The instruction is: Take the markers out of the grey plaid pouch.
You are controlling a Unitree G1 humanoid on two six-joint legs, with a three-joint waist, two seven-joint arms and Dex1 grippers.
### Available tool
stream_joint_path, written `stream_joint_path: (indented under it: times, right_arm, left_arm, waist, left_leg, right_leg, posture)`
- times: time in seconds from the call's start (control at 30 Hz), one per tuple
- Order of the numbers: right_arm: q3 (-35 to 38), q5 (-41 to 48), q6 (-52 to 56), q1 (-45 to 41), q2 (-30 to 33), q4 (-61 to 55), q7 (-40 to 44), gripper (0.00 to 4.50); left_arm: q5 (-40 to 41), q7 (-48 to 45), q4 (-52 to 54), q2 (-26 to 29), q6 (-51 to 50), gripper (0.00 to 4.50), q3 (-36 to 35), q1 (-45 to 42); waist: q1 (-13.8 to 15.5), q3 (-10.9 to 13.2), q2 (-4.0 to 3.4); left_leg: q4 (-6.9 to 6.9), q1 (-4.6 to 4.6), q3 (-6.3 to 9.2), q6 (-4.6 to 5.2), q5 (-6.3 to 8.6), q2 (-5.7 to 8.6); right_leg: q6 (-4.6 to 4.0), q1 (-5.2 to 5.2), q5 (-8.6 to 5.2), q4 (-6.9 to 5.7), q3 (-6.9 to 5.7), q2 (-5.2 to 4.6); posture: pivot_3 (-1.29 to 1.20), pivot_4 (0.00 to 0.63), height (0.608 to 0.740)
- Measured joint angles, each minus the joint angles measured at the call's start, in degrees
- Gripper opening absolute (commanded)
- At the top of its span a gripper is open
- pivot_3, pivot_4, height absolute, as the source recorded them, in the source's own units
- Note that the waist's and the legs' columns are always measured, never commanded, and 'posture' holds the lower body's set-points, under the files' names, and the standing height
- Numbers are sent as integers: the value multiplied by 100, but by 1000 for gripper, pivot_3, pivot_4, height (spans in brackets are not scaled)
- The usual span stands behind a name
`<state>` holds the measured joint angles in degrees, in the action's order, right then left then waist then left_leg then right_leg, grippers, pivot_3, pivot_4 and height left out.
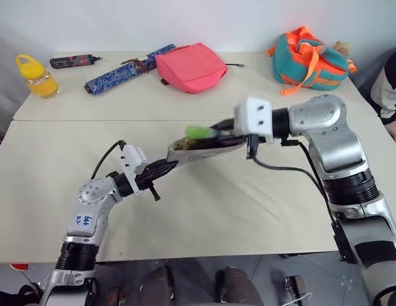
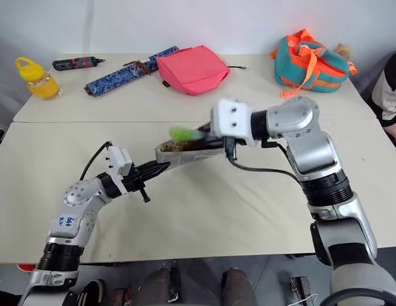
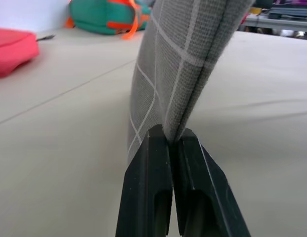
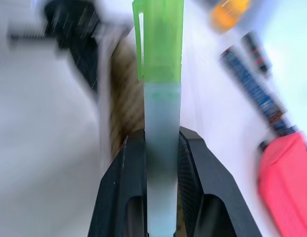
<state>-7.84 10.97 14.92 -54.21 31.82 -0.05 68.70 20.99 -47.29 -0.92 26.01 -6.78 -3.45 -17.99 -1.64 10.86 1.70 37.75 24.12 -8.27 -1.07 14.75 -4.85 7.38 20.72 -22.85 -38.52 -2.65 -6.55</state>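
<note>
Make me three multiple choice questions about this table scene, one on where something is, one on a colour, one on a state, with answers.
1. Where is the grey plaid pouch?
A. held above the table
B. under the pink pouch
C. inside the teal bag

2. What colour is the cap of the marker?
A. red
B. green
C. blue

3. What is the left gripper doing?
A. hanging open
B. pinching the grey plaid pouch
C. holding the yellow bottle

Answers: 1 A, it hangs between both arms. 2 B, the right gripper fingers grip a green-capped marker. 3 B, fabric sits between its closed fingers.
</note>
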Motion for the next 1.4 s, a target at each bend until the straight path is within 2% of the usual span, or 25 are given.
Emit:
stream_joint_path:
  times: [0.07, 0.2, 0.4, 0.47, 0.57, 0.63, 0.67, 0.87, 1.0, 1.13, 1.23, 1.4]
  right_arm:
    - [151, 94, 111, -4, 52, -2, -140, 433]
    - [163, -383, -453, 110, 568, 482, -454, 433]
    - [-110, -2158, -1788, 340, 1562, 1912, -1666, 433]
    - [-293, -2472, -2011, 641, 1575, 2173, -1867, 433]
    - [-532, -2683, -2181, 1211, 1233, 2637, -2205, 433]
    - [-556, -2799, -2338, 1235, 1139, 2766, -2468, 433]
    - [-555, -2831, -2350, 1210, 1151, 2806, -2495, 783]
    - [-479, -2589, -2078, 1205, 1153, 2776, -2242, 2798]
    - [-247, -1994, -1427, 1189, 1223, 2231, -1538, 2798]
    - [260, -926, -446, 808, 1254, 1340, -783, 2798]
    - [491, -488, -112, 330, 1169, 900, -706, 2798]
    - [569, 129, 259, -60, 627, 162, -739, 2798]
  left_arm:
    - [2, -43, 0, 34, 19, 0, -13, 64]
    - [7, -52, -1, 110, 59, 0, -155, 176]
    - [172, -89, 11, 106, -24, 0, -279, 331]
    - [211, -90, 31, 80, -40, 0, -278, 330]
    - [228, -91, 44, 26, -71, 0, -249, 328]
    - [231, -94, 62, 22, -78, 0, -227, 322]
    - [232, -97, 88, 22, -78, 0, -227, 321]
    - [245, -104, 104, 25, -152, 0, -228, 326]
    - [246, -104, 139, 25, -193, 0, -227, 326]
    - [246, -106, 212, 17, -198, 0, -223, 327]
    - [247, -108, 228, 0, -201, 0, -222, 328]
    - [251, -113, 231, -58, -249, 0, -195, 318]
  waist:
    - [1, 0, 0]
    - [17, 0, 0]
    - [-5, 0, 0]
    - [-12, 0, 0]
    - [-62, 5, -9]
    - [-95, 13, -22]
    - [-107, 13, -22]
    - [-115, 13, -22]
    - [-107, 13, -23]
    - [-111, 13, -23]
    - [-104, 13, -23]
    - [-88, 13, -23]
  left_leg:
    - [0, 0, -1, 0, 1, 1]
    - [3, 1, -9, 2, 1, 5]
    - [-6, 0, -18, -1, 2, 3]
    - [-9, -2, -21, -3, 1, 2]
    - [-14, -1, -23, -7, -2, 0]
    - [-10, -2, -19, -7, -3, 2]
    - [-5, -3, -19, -6, -3, 1]
    - [-1, -3, -15, -6, -3, 1]
    - [-4, -2, -12, -6, -3, 1]
    - [-4, -3, -4, -5, -2, -1]
    - [-4, -3, -2, -5, -2, -1]
    - [-9, -2, -2, -5, -2, -1]
  right_leg:
    - [0, -1, 0, 1, 0, -1]
    - [0, -7, 0, 13, -3, -4]
    - [0, -4, 0, 22, -1, -1]
    - [0, -4, 0, 20, -3, 0]
    - [0, 5, 0, 13, 4, 2]
    - [0, 12, 0, 2, 13, -1]
    - [0, 6, 0, 2, 10, 1]
    - [0, -1, 0, 2, 4, 0]
    - [0, 1, 0, 3, 5, 1]
    - [0, 1, 0, 2, 6, 1]
    - [0, 1, 0, 4, 5, 0]
    - [0, 2, 0, 3, 3, 0]
  posture:
    - [0, 150, 740]
    - [0, 150, 740]
    - [0, 150, 740]
    - [0, 150, 740]
    - [0, 150, 740]
    - [0, 150, 740]
    - [0, 150, 740]
    - [0, 150, 740]
    - [0, 150, 740]
    - [0, 150, 740]
    - [0, 150, 740]
    - [0, 150, 740]
